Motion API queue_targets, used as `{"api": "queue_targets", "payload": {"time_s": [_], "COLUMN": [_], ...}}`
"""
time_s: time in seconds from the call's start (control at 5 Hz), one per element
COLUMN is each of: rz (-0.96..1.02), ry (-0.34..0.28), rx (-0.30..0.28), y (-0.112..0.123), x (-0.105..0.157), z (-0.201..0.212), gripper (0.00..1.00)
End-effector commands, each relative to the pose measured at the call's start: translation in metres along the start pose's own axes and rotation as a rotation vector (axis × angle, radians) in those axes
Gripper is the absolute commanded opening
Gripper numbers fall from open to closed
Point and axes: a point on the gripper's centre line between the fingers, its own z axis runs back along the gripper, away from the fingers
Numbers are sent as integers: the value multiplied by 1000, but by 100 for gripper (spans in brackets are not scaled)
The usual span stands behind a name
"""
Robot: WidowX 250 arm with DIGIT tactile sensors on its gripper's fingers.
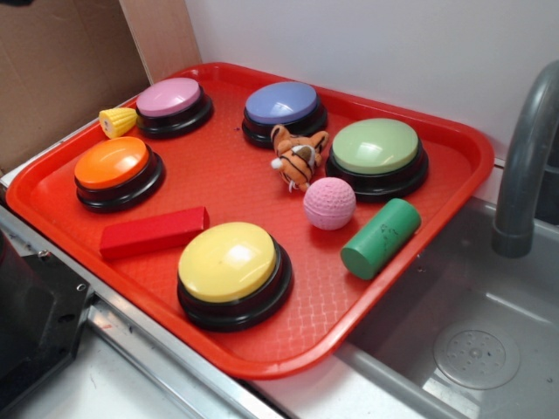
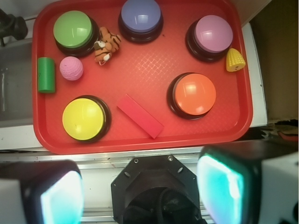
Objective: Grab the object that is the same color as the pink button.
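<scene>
Sitting free mid-tray: pink ball [image 1: 329, 202], green cylinder [image 1: 381, 238] beside.

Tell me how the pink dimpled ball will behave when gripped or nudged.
The pink ball is round, so it will probably roll on the tray if nudged. Its dimpled surface should aid grip. It looks small and likely light. The gripper appears open.

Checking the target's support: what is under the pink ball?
The pink ball rests directly on the red tray, beside the tiger toy. Its contact spot is hidden by the ball itself.

Ball [image 1: 329, 203] lies between plush [image 1: 298, 155] and cylinder [image 1: 381, 238].
</scene>
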Motion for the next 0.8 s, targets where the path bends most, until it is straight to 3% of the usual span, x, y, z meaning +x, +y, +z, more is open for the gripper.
{"api": "queue_targets", "payload": {"time_s": [0.0, 0.2, 0.4, 0.6], "rz": [0, 32, 86, 150], "ry": [0, -30, -117, -155], "rx": [0, -19, -16, -28], "y": [0, -7, -24, -36], "x": [0, 11, 30, 47], "z": [0, -1, -7, -23], "gripper": [100, 100, 100, 100]}}
